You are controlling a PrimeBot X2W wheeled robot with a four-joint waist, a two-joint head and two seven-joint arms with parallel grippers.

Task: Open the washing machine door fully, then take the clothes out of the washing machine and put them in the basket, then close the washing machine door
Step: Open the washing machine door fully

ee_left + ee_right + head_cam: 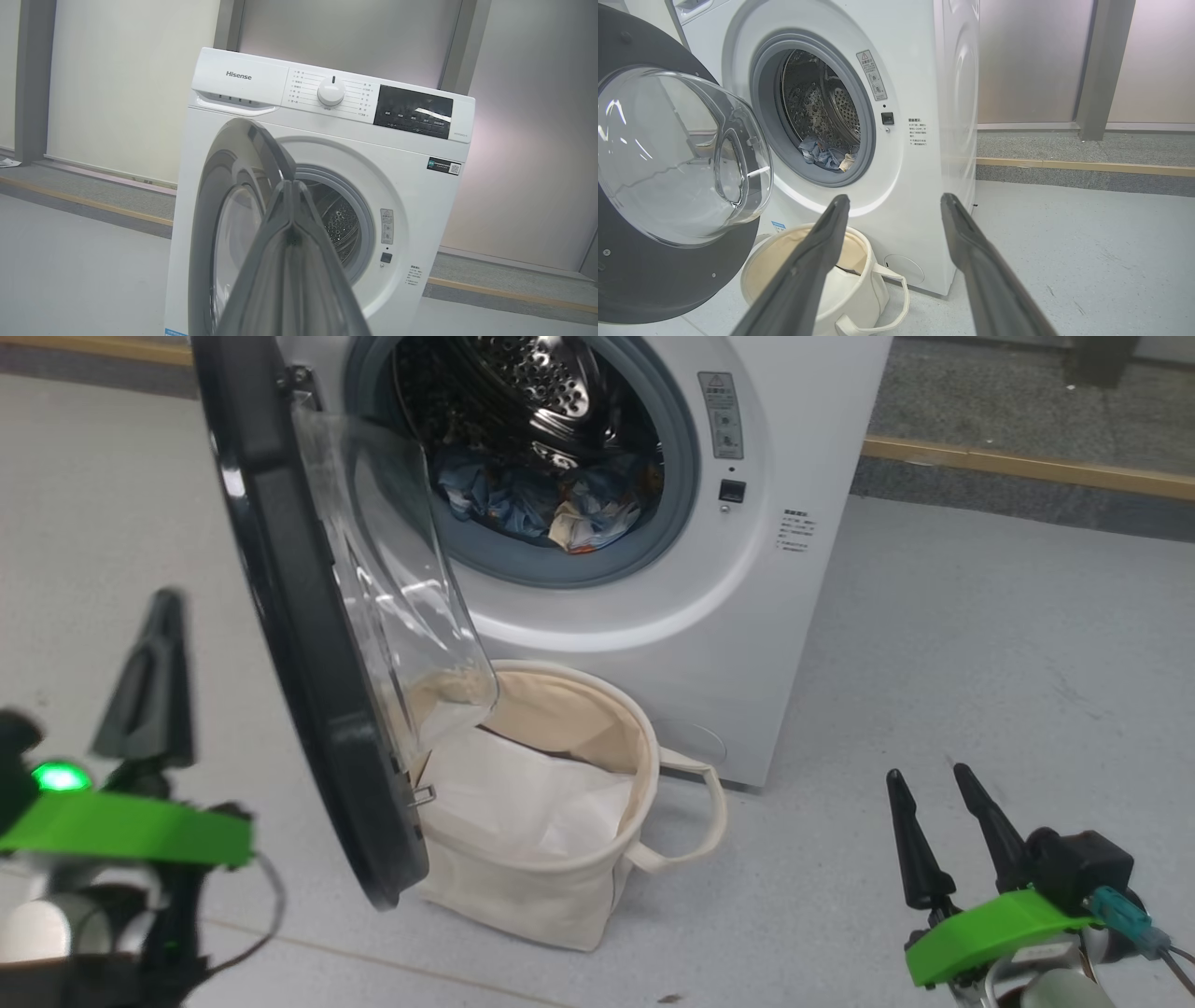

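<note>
The white washing machine (747, 644) stands ahead with its black-rimmed door (308, 644) swung partly open toward me, the clear glass dome (677, 154) facing the drum. Light blue clothes (551, 509) lie at the bottom of the steel drum, also seen as clothes (826, 157) through the opening. The cream basket (579, 887) sits on the floor below the opening, a plain white sheet inside it. My left gripper (159, 616) is shut, left of the door's outer rim and apart from it, fingers pressed together (289, 242). My right gripper (934, 784) hangs open at the lower right, holding nothing.
Grey floor stretches right of the washer. A raised strip with a wooden edge (1027, 467) runs along the wall behind. The door hangs over the basket's left part.
</note>
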